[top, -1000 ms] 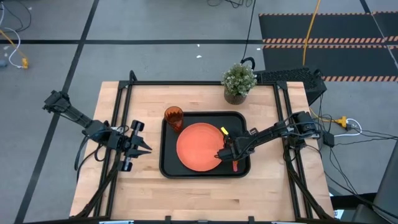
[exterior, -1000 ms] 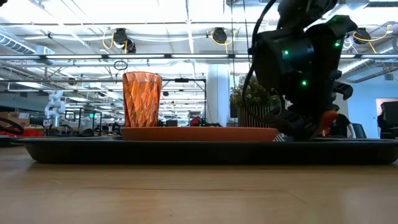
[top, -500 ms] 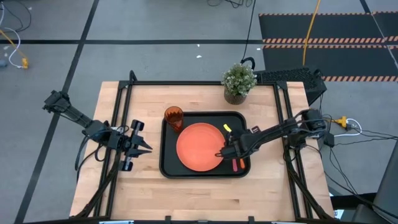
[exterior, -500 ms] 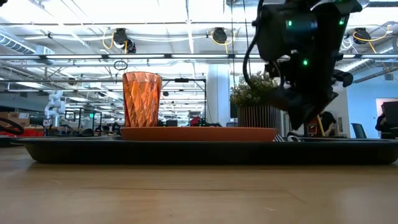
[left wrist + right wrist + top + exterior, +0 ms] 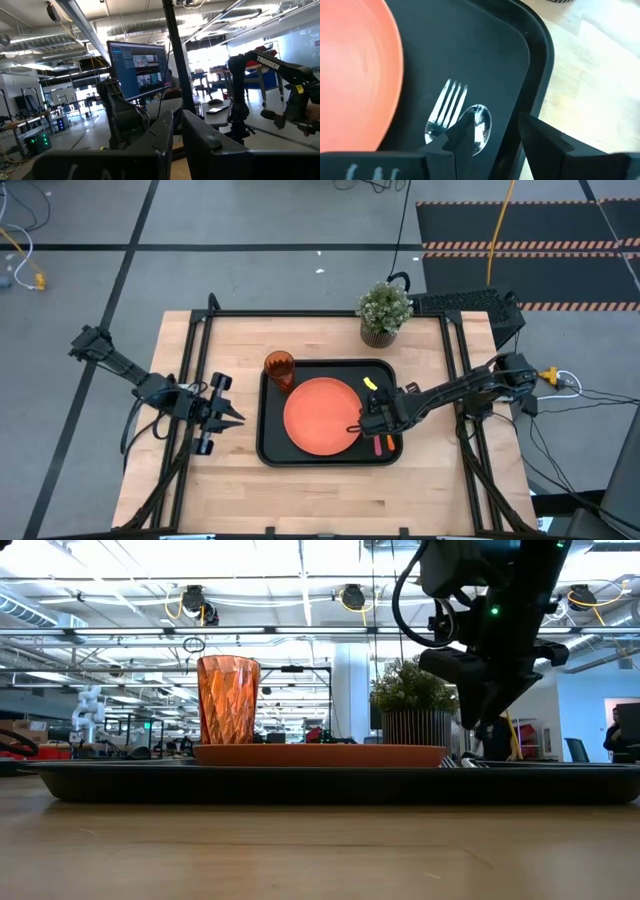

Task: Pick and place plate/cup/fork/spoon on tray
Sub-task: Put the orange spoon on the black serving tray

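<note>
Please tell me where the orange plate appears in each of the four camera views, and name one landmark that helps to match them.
High view: plate in the middle of the black tray.
Low view: seen edge-on, plate is a thin orange band above the tray's rim.
Left wrist view: not in it.
Right wrist view: plate beside the fork.
Shared landmark: the tray.

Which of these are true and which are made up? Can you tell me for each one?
1. The cup stands on the tray. True.
2. The plate is blue. False: it is orange.
3. The fork and the spoon lie side by side on the tray. True.
4. The right gripper is squeezing the spoon. False: it is open above it, holding nothing.
5. The potted plant sits on the tray. False: it stands on the table behind it.
</note>
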